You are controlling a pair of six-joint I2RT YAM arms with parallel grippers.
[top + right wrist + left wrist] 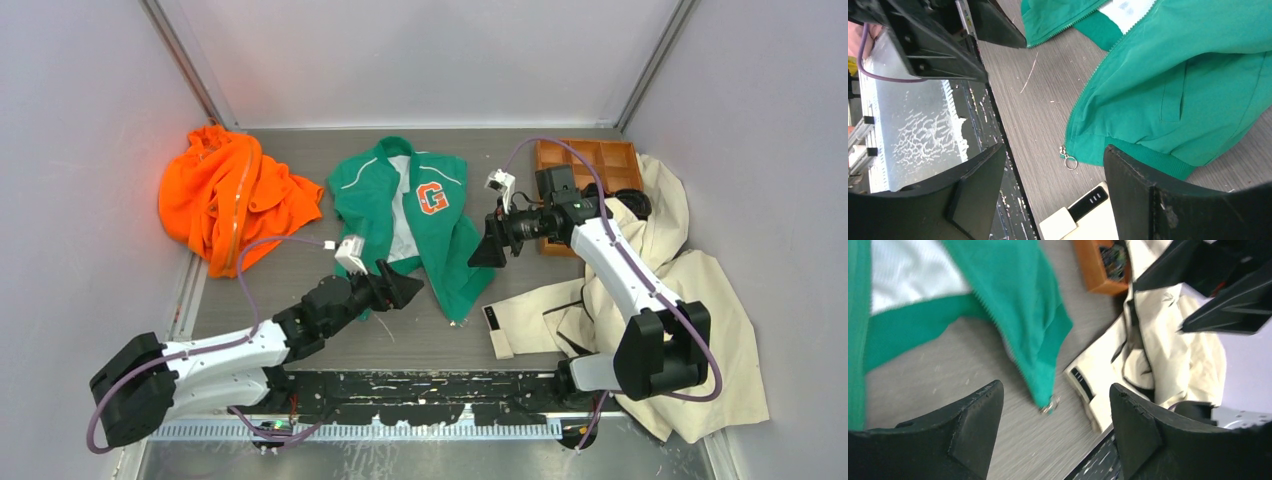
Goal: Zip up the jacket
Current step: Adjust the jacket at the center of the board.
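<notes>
Clearly the zipping has not begun. The jacket [445, 245] lies in the middle of the table [420, 340], between an orange garment [235, 195] and a cream coat [700, 290], its front spread apart so the pale lining [402, 215] shows. The zipper pull [1068, 159] sits at the bottom hem of one panel, unjoined. The left gripper [402, 280] hovers by the hem, fingers spread and empty. The right gripper [487, 243] hangs beside the same panel, likewise spread and empty. All the work is left, I judge: joining the bottom ends, then drawing the pull upward.
</notes>
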